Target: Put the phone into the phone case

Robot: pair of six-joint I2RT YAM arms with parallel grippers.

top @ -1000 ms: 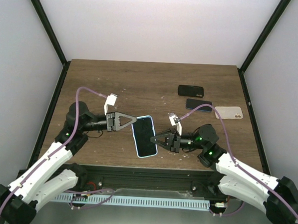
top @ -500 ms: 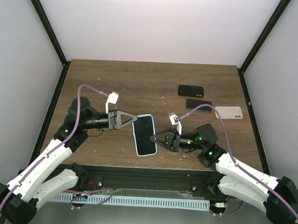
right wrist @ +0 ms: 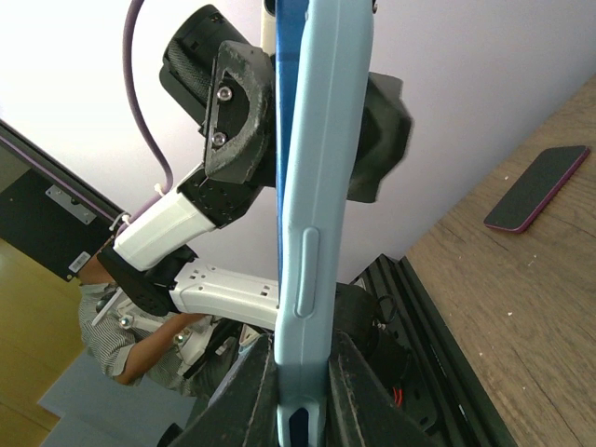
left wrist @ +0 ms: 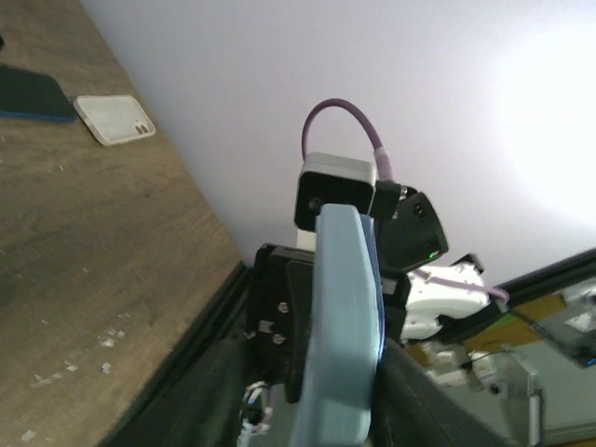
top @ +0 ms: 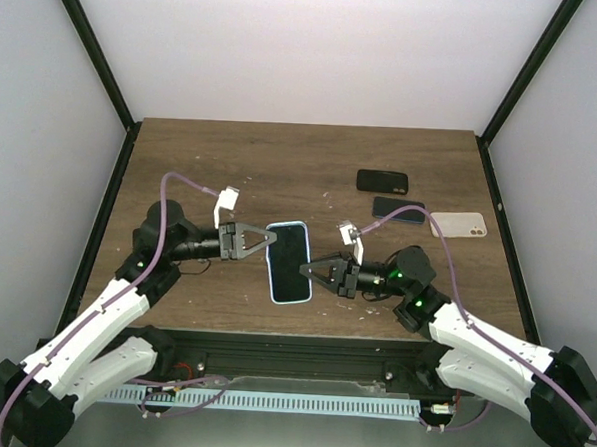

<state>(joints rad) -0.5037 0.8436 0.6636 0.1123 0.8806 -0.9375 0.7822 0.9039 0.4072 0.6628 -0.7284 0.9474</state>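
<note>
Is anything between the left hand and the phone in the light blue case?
Nothing visible. The left hand straddles one edge of the light blue cased phone; the right hand pinches the opposite edge.

Work surface: dark wood-grain table [top: 232,155], scuffed, with white specks [top: 326,196] scattered near its middle.

Far right part of the table: three items lying flat.
- Black phone [top: 383,180], farthest back.
- Dark blue phone [top: 398,210], just in front of the black one, near but apart.
- Pale case [top: 458,225], just beside the blue phone's right end. Whether the two touch cannot be told.

Enclosure: white back wall [top: 307,54]. Black corner posts [top: 87,47] slant up from the table's far corners.

Right wrist view: a person in a checked shirt [right wrist: 116,326] shows low in the background, partly hidden.
</note>
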